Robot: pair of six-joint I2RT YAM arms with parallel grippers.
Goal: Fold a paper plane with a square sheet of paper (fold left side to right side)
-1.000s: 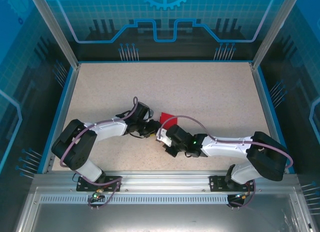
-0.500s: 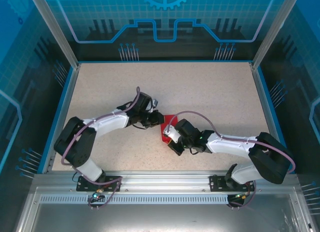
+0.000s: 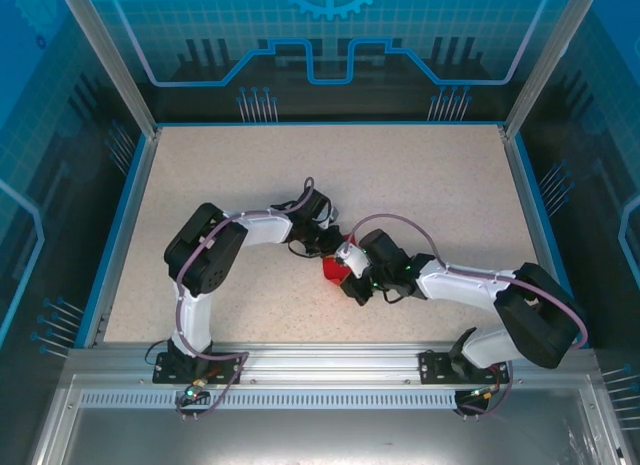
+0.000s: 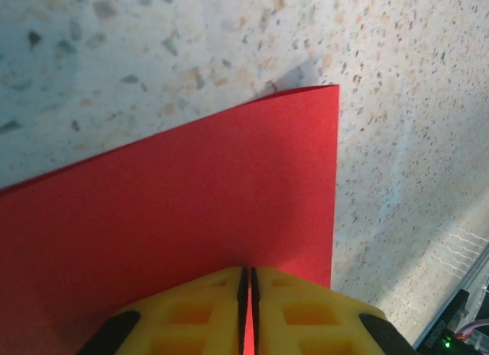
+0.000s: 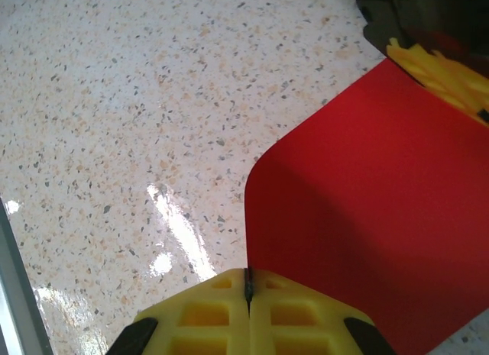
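Bright even light, white glare on the table (image 5: 174, 217), soft shadow edging the paper (image 4: 191, 233), sharp focus

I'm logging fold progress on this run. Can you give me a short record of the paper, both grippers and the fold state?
sheet: square sheet of paper, red face showing
left gripper: shut, fingertips down on the face of the sheet
right gripper: shut on one edge of the sheet
shape: sheet bows up off the table between the two grippers
fold: no pressed crease visible yet
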